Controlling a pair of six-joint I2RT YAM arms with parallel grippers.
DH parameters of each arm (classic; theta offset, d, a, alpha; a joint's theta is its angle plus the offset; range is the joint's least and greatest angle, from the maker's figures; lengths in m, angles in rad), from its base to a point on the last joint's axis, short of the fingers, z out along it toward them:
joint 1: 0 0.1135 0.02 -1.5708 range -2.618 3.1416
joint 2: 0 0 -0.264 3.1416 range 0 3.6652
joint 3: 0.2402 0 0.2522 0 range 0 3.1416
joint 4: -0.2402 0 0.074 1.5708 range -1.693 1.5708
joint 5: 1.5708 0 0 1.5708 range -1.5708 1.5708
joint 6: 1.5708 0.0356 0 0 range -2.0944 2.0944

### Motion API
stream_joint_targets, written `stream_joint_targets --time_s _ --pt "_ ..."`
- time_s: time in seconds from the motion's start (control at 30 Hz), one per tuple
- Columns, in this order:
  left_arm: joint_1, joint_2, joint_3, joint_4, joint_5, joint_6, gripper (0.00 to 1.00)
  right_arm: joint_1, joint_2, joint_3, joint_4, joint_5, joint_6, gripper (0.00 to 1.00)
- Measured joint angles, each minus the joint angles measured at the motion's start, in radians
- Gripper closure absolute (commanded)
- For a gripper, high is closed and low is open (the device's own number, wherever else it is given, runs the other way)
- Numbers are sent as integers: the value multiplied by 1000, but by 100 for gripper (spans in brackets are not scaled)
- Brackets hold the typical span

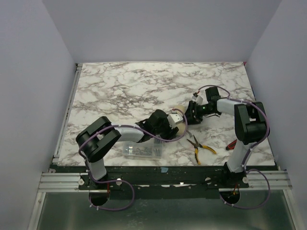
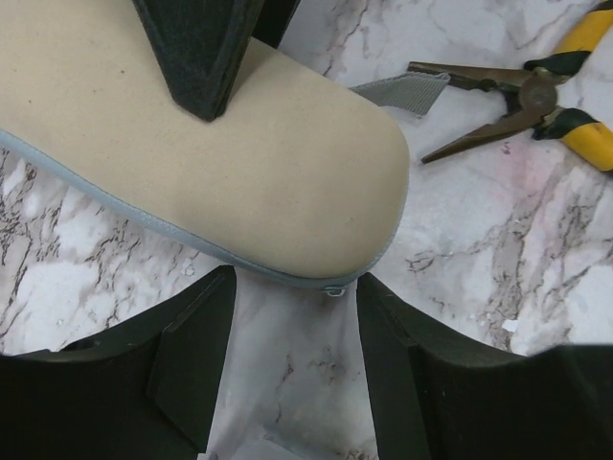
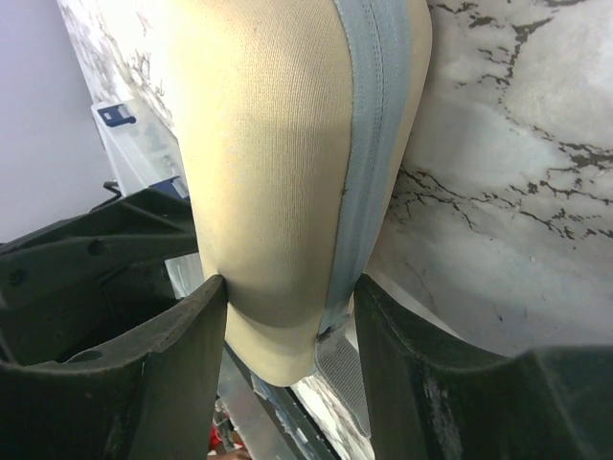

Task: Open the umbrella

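The umbrella is bundled in its cream sleeve with a grey-blue seam and lies at the middle of the marble table. My right gripper is shut on one end of it. In the right wrist view both fingers press the sides of the sleeve, with the gripper around its rounded end and a grey strap tab hanging below. My left gripper is open. In the left wrist view its jaws stand apart just short of the sleeve's rounded end, with a small tab on the sleeve's edge between their tips.
Yellow-handled pliers lie right of the umbrella and also show in the left wrist view. A clear plastic box of screws sits near the front edge, under the left arm. A small red object lies by the right arm's base.
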Motion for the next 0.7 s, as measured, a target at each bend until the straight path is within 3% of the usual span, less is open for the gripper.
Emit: stream_joint_targets --time_s 0.13,0.2,0.3,0.43,0.7 --pt "0 29 12 0 -37 -17 58 0 0 0 28 2 18 47" --pt "0 36 17 -1 -50 -27 70 0 0 -2 40 3 24 48" --pt "0 40 25 -10 -58 -36 86 0 0 -2 58 7 25 52" --pt "0 41 31 -15 -68 -33 99 -2 0 -2 72 15 13 60" --pt "19 41 31 -16 -57 4 100 0 -5 -2 69 28 -32 68"
